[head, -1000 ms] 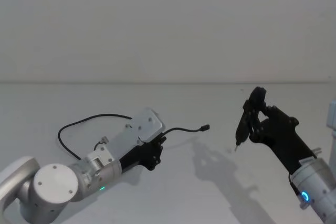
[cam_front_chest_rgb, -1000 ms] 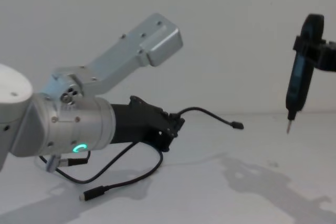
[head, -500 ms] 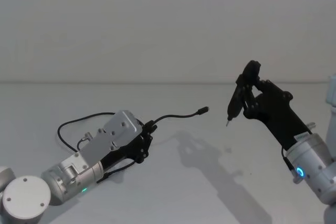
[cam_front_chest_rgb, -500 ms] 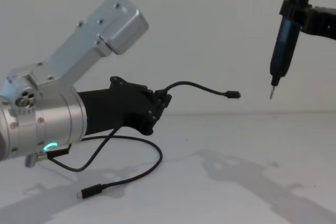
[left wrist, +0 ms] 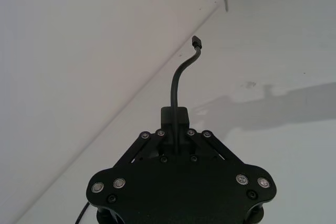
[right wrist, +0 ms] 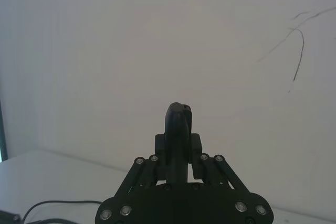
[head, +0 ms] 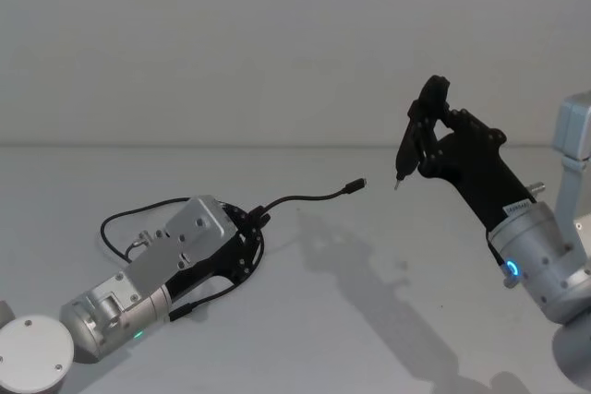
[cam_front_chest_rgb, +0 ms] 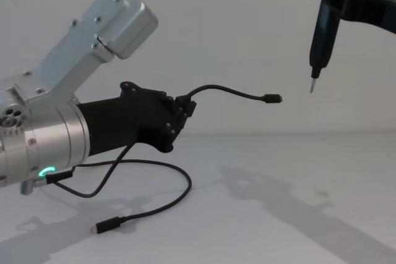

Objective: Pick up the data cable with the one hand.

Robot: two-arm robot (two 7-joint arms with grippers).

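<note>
Fingers [left wrist: 167, 115] of the blocky matte-black left gripper [head: 261, 220] are pinched tight on the long thin black data cable [head: 305, 197], gripping it a short way back from one end, and that stretch is up off the white table [head: 369, 320]. Beyond the fingers the cord arcs up and out toward the right. Its small black plug [cam_front_chest_rgb: 272, 98] hangs in the air, near the metal tip of the slim black pen-like tool [cam_front_chest_rgb: 322, 29] but apart from it. Behind the grip the cable drops under the gripper and loops over the left part of the table, and its silver-tipped plug [cam_front_chest_rgb: 99, 228] lies flat toward the near edge. The gripper sits on a thick silver arm [cam_front_chest_rgb: 37, 146] with a green ring light, reaching in low from the near left. Over on the right, the black right gripper [head: 430, 131] is raised above the table, fingers clamped on the pen-like tool, tip pointing down.
</note>
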